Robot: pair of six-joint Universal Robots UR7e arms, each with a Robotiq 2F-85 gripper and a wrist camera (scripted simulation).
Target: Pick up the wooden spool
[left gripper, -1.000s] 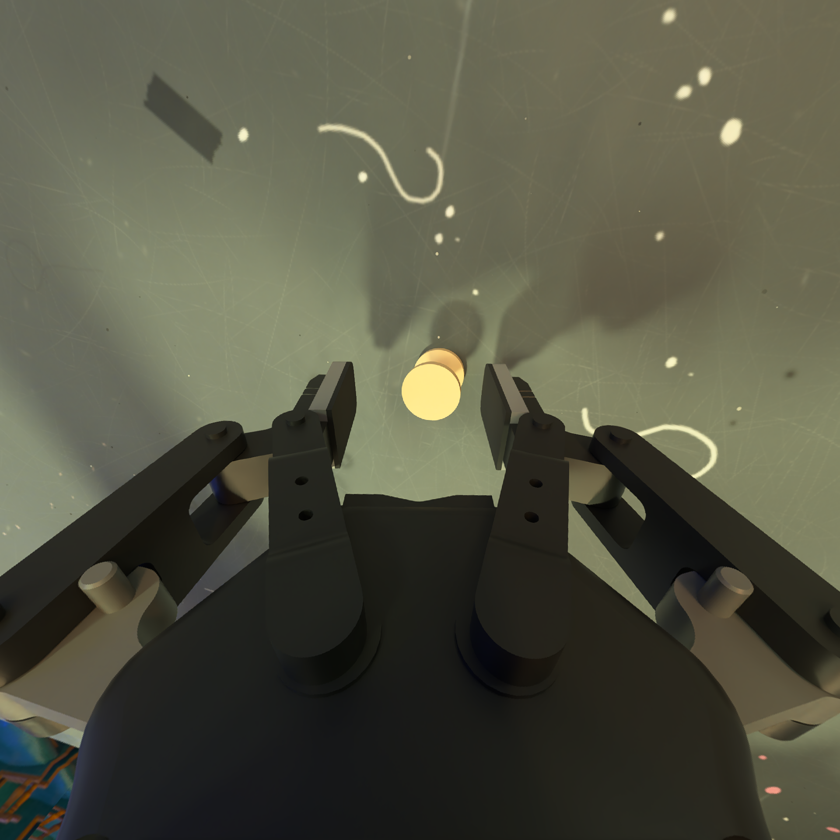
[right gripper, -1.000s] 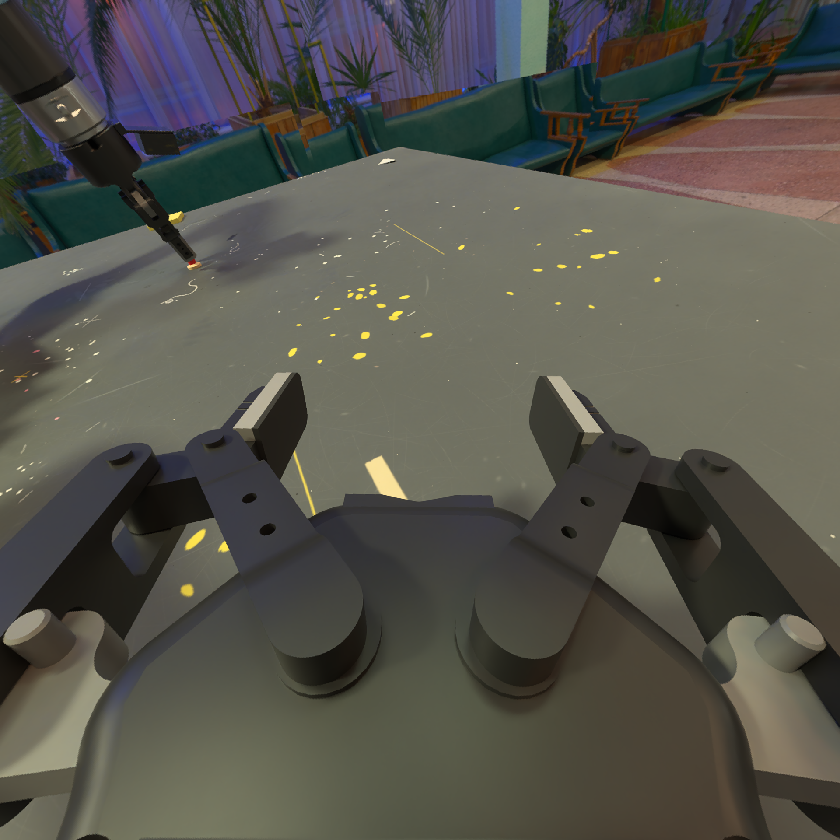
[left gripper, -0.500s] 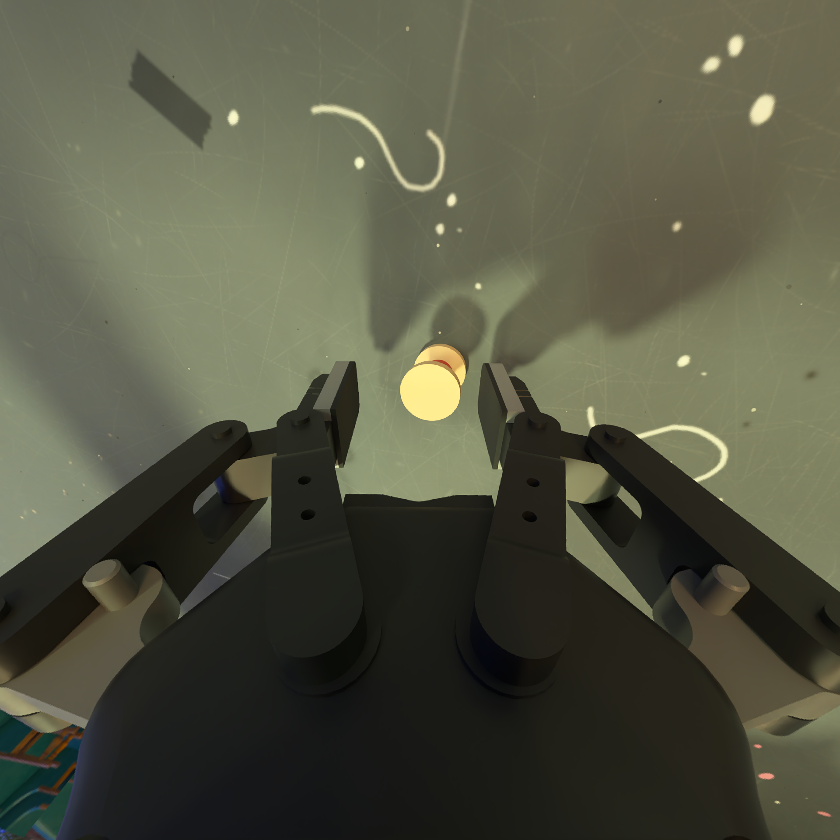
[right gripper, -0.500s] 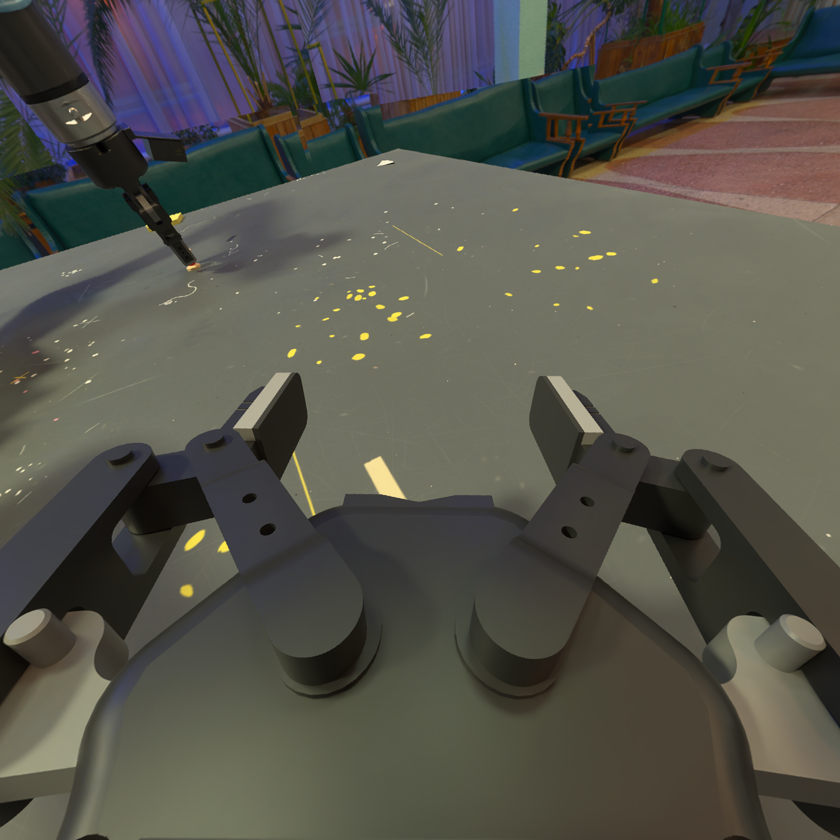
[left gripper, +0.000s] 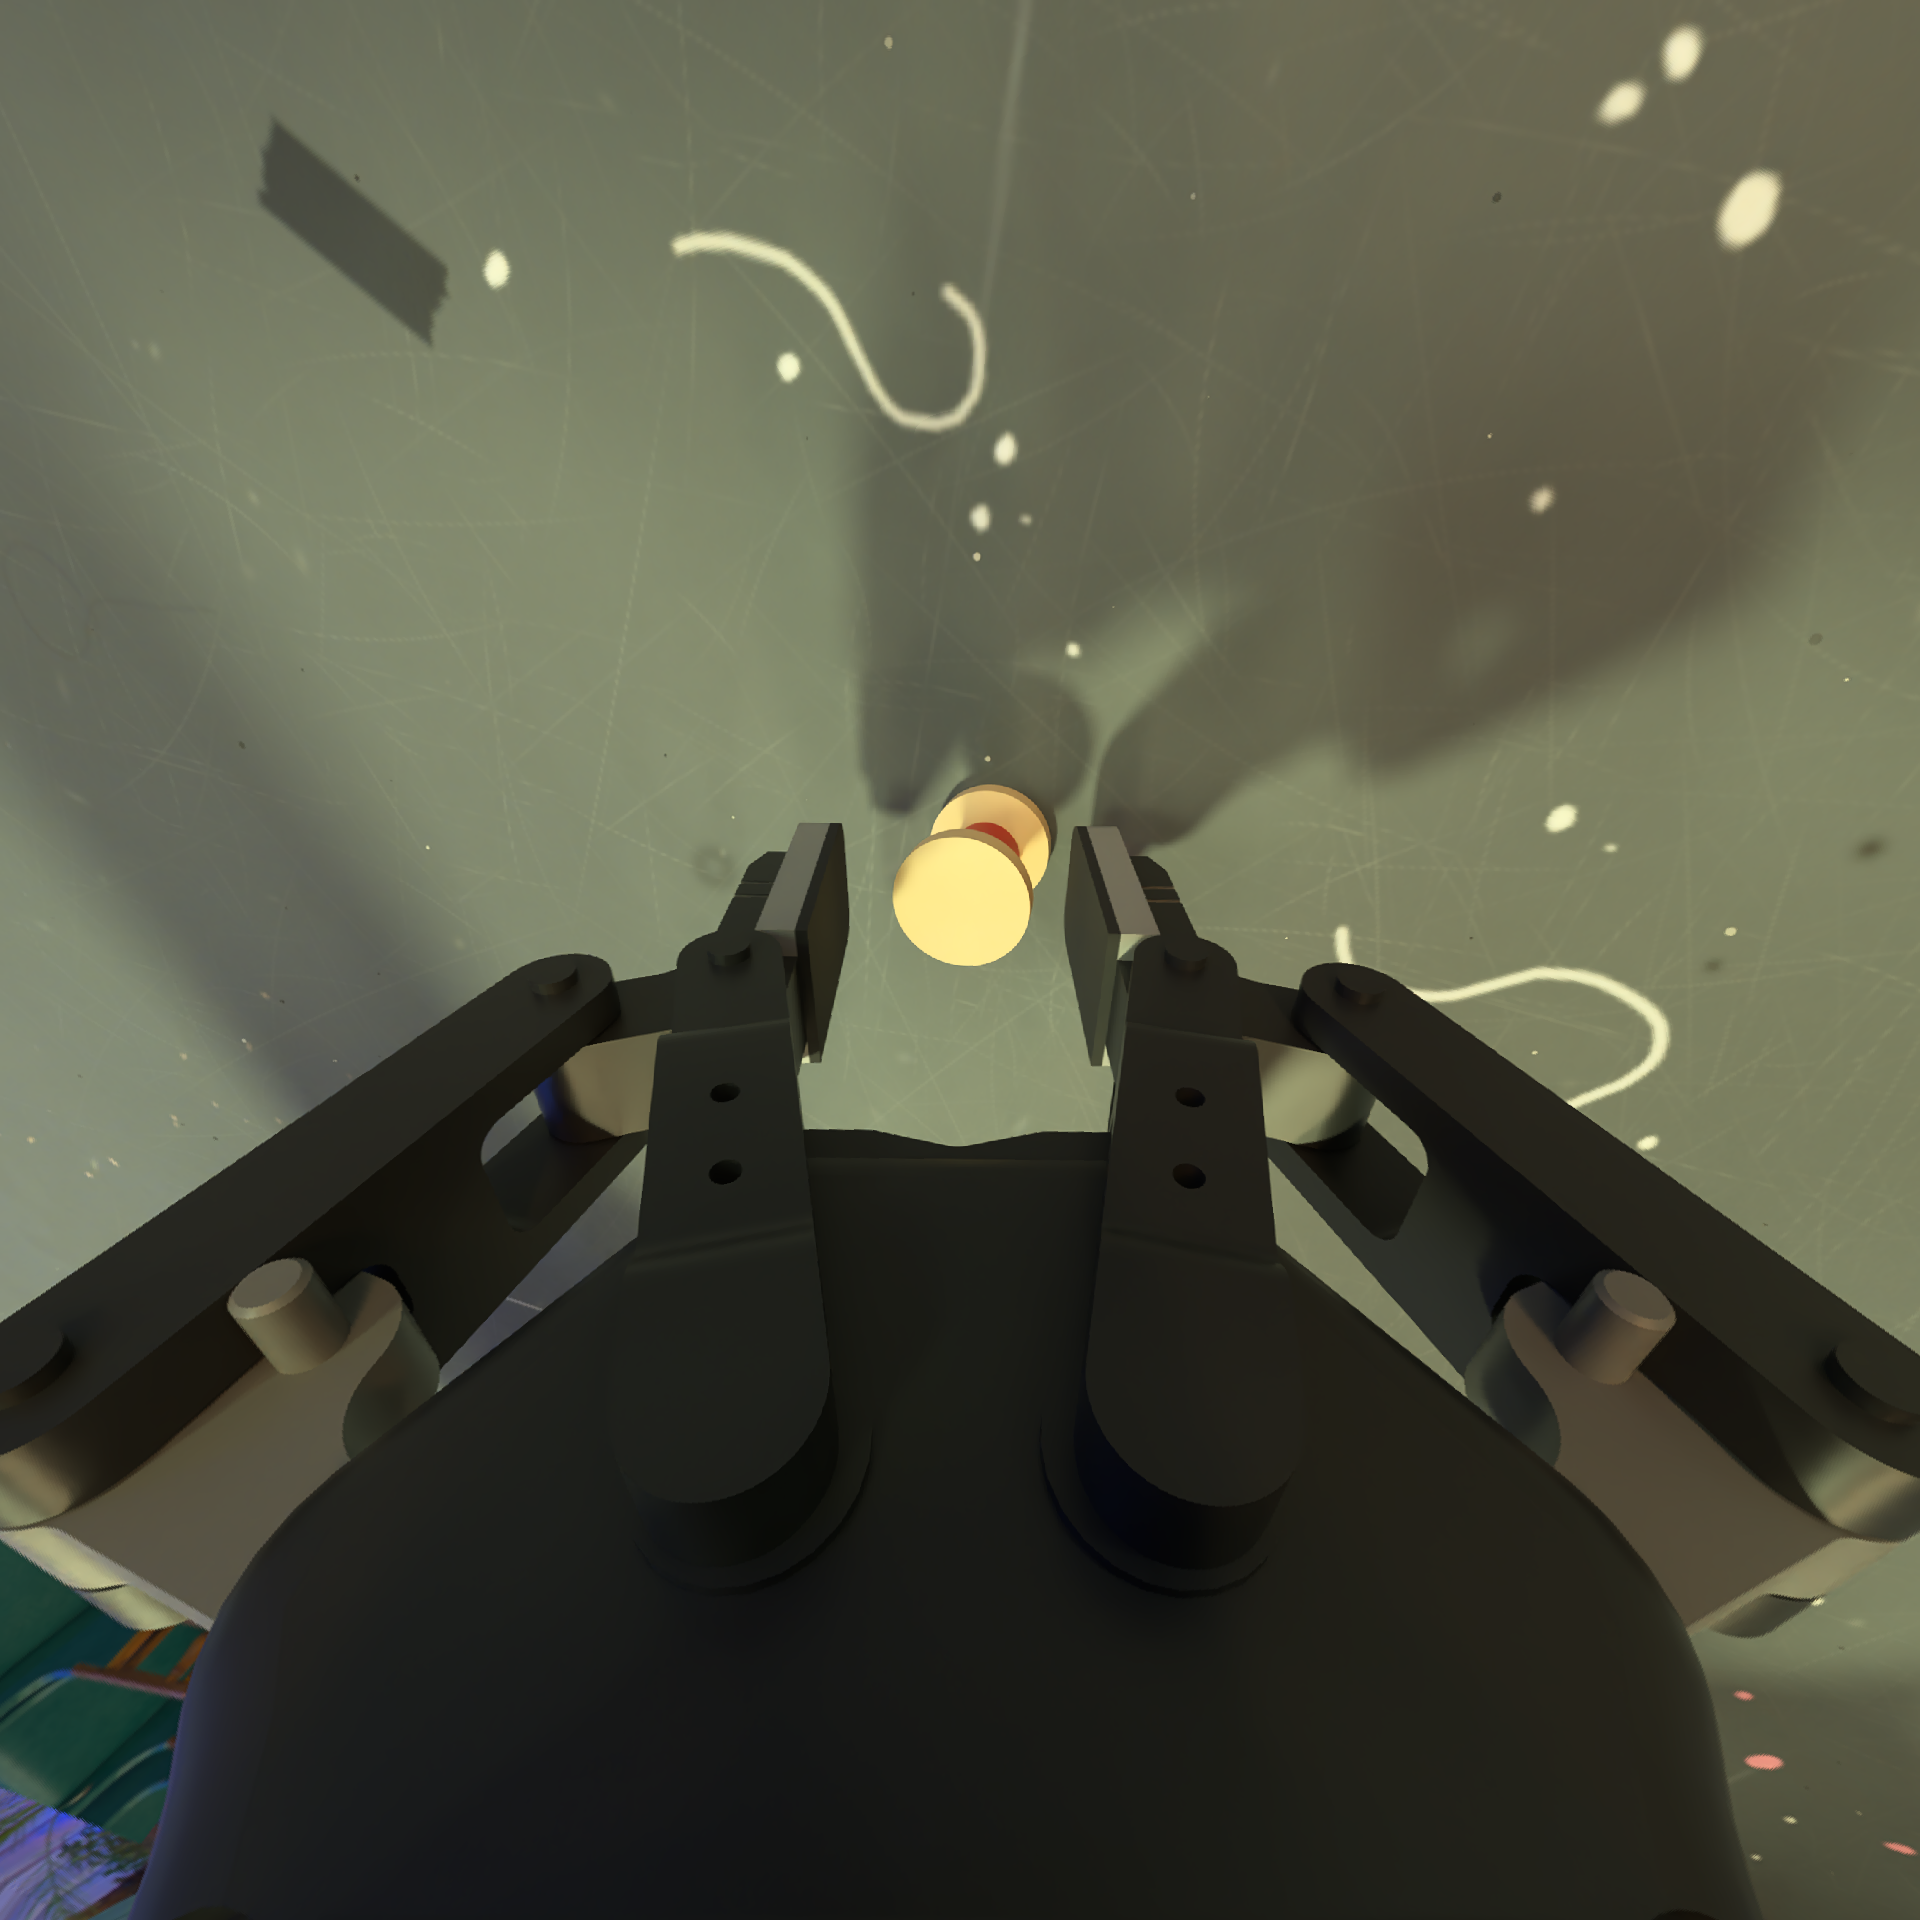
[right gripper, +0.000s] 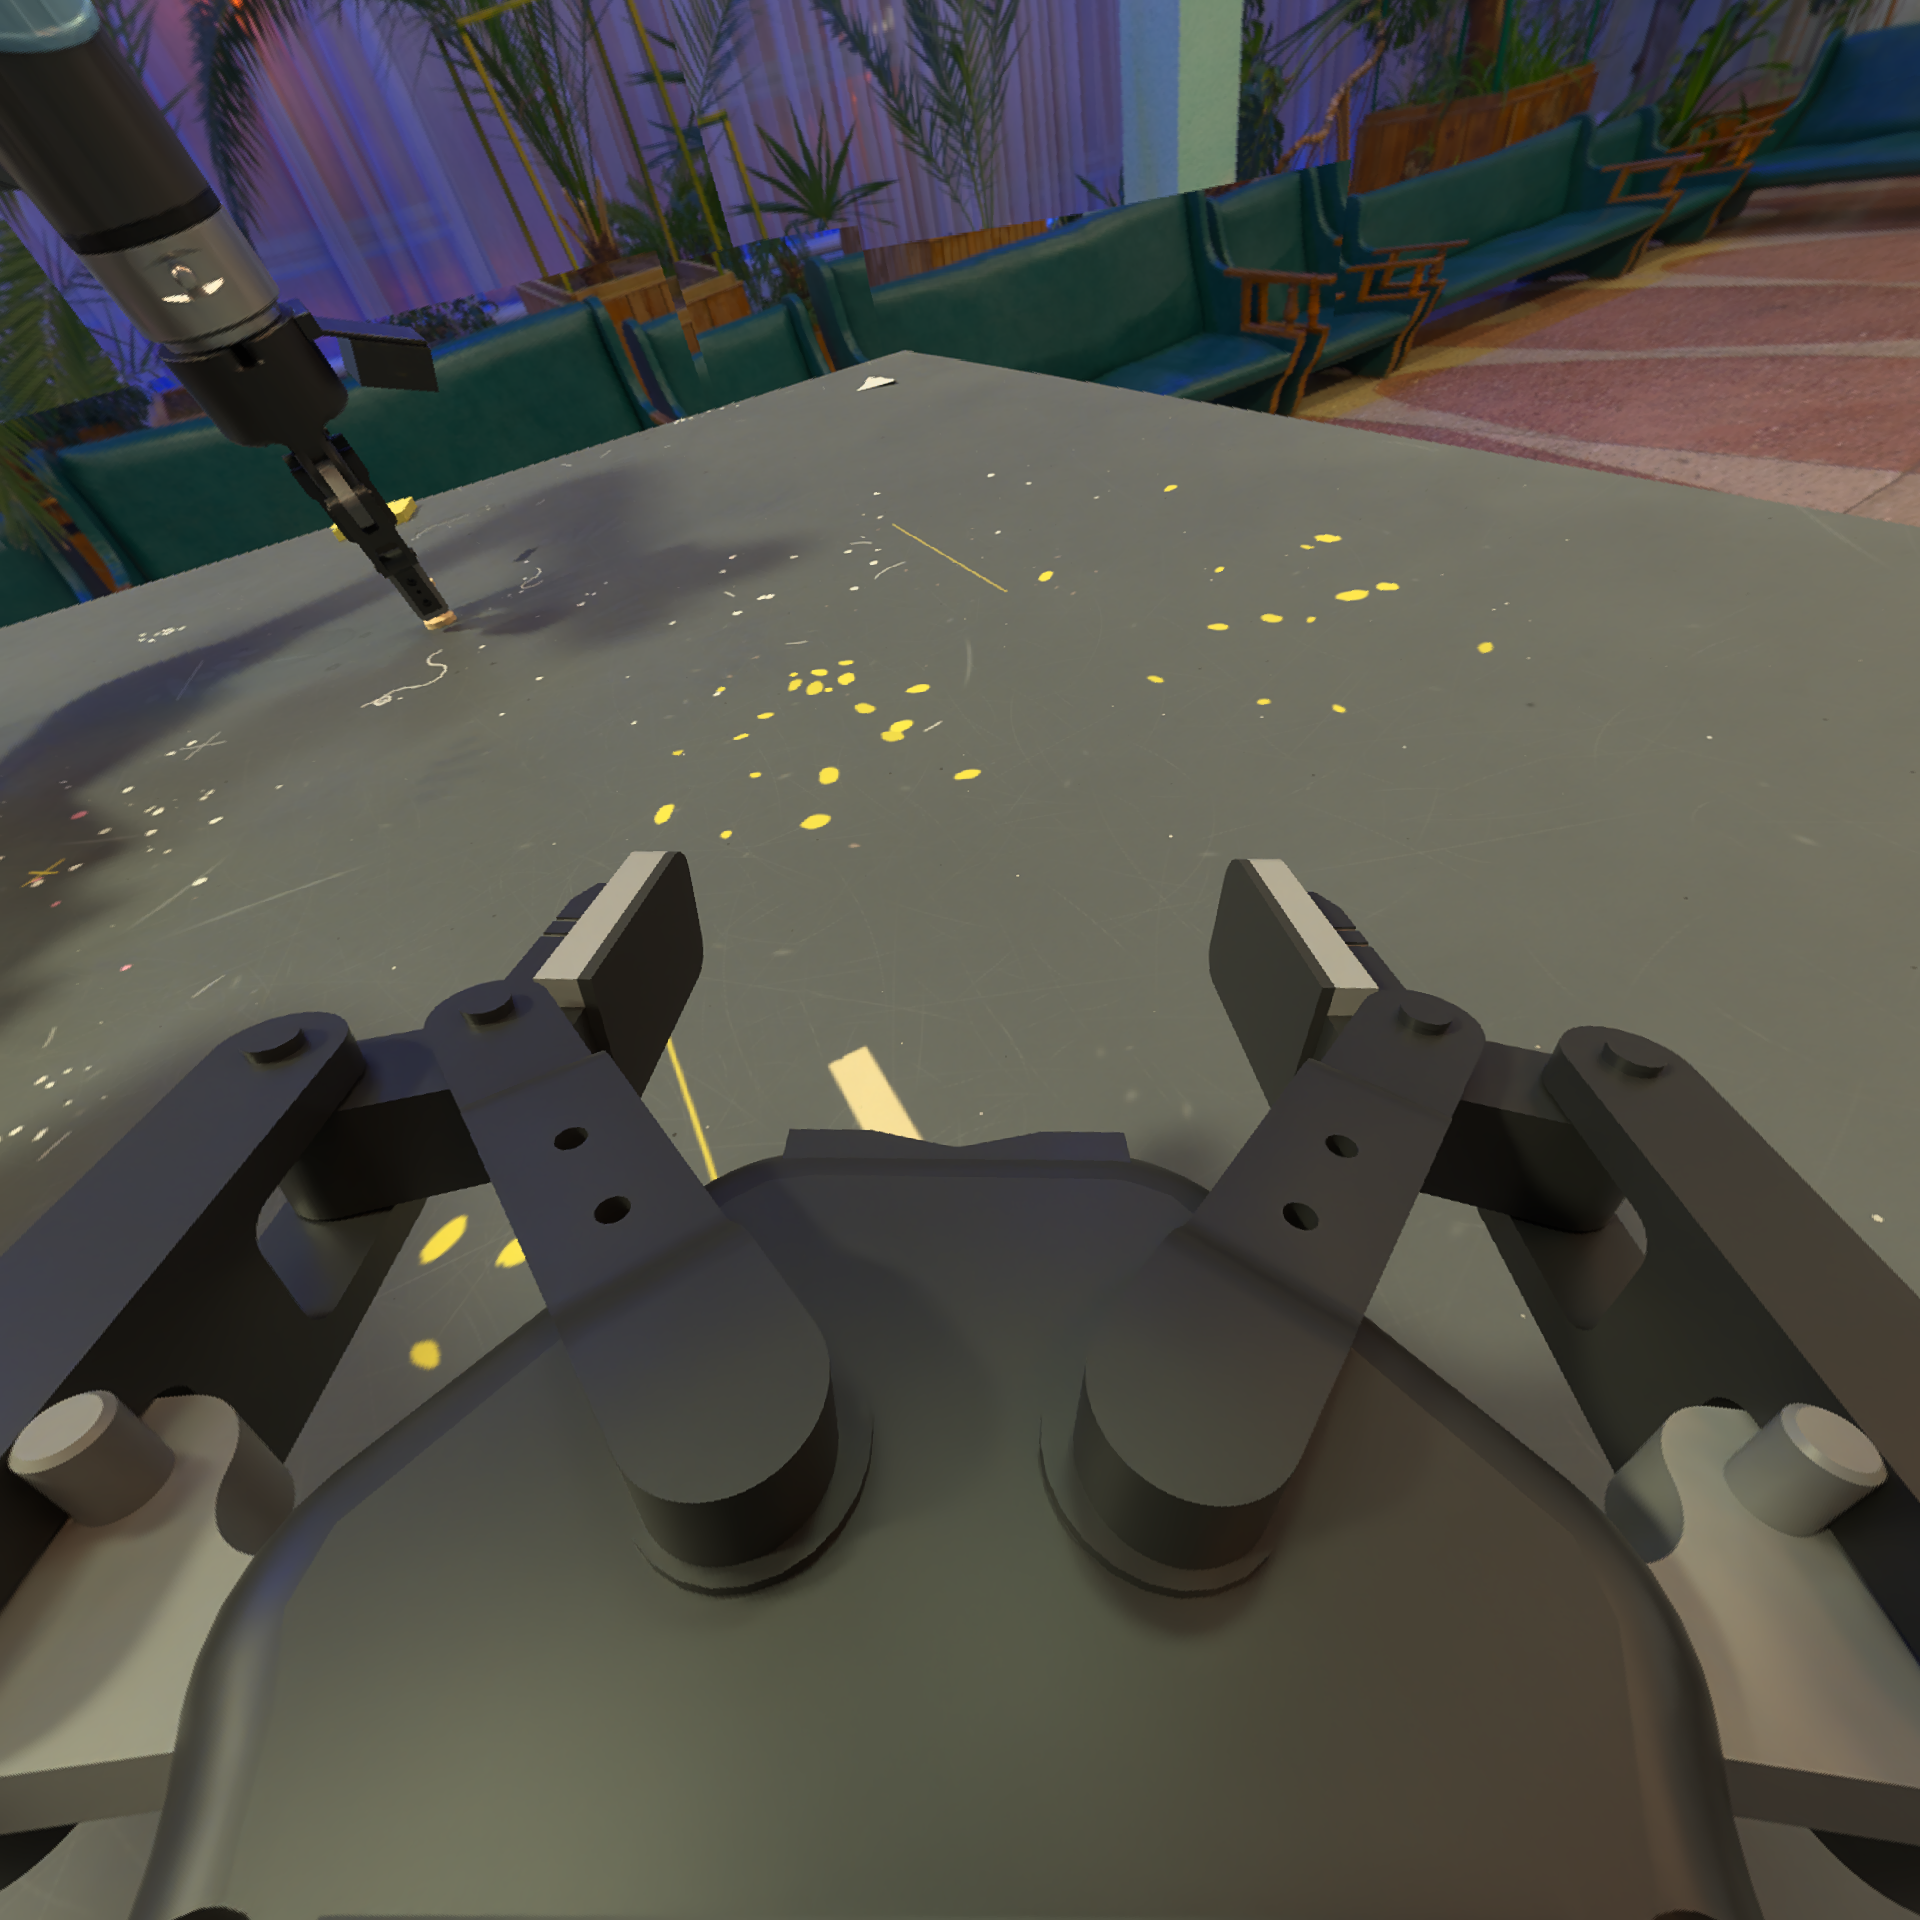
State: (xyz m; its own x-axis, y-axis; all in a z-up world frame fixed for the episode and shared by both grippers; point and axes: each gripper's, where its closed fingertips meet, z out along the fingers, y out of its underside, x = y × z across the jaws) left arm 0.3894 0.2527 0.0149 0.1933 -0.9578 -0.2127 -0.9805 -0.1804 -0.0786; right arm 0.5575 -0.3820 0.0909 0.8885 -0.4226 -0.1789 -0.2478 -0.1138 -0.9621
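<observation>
The wooden spool has pale yellow flanges and a red core. It stands upright on the grey table, seen from above in the left wrist view. My left gripper is open, with its two pads on either side of the top flange and a small gap on each side. In the right wrist view the left gripper reaches down at the far left, with the spool at its tips. My right gripper is open and empty, low over the table.
A dark tape patch and white squiggles mark the table near the spool. Yellow paint spots lie mid-table. A small yellow object sits behind the left arm. Green benches stand beyond the far edge.
The left gripper's fingers have closed in a little around the spool, and the wrist has tilted so the red core now shows. The right gripper has not moved.
</observation>
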